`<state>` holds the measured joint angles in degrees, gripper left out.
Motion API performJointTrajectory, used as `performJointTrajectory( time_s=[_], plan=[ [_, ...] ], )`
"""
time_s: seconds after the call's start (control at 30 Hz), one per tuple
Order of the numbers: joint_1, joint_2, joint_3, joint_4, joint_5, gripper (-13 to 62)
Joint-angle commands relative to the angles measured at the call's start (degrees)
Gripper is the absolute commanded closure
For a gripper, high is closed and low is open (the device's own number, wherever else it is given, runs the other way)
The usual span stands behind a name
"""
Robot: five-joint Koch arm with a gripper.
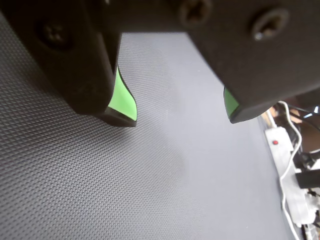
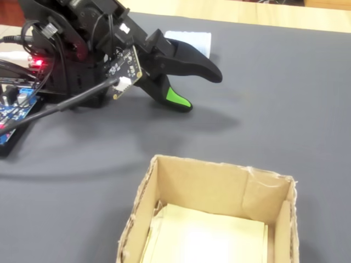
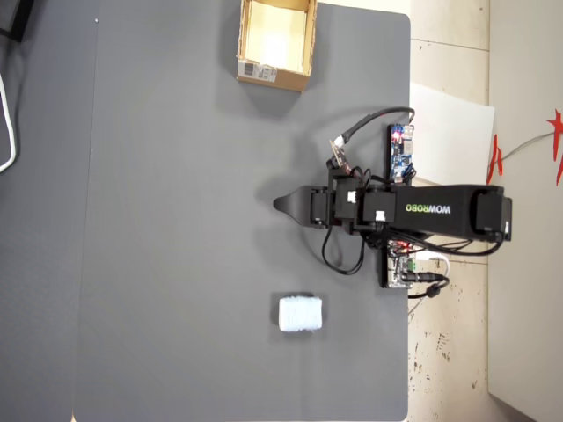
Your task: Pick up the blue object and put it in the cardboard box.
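Observation:
The blue object [image 3: 301, 314], a pale whitish-blue ribbed block, lies on the dark mat below the arm in the overhead view; in the fixed view its top edge [image 2: 189, 39] peeks out behind the gripper. The cardboard box [image 3: 268, 75] stands at the top of the mat, label on its near side, and its open top with pale interior fills the bottom of the fixed view [image 2: 203, 186]. My gripper [image 1: 181, 119] [image 2: 200, 91] [image 3: 280, 205] hovers low over bare mat between the two. Its green-padded jaws stand apart with nothing between them.
The arm's base and a blue circuit board [image 3: 401, 151] [image 2: 11, 112] with wires sit at the mat's edge. A white power strip [image 1: 287, 165] with cables lies beyond the mat. A white cable [image 3: 7, 123] runs off the mat's far left.

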<state>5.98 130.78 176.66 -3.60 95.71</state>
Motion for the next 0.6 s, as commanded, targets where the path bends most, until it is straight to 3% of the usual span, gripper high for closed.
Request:
performJointTrajectory(
  time_s=[0.0, 0.57],
  plan=[
    [0.4, 4.7, 2.0, 5.8, 1.3, 15.6],
    [0.3, 4.7, 2.0, 5.5, 1.8, 15.6]
  ],
)
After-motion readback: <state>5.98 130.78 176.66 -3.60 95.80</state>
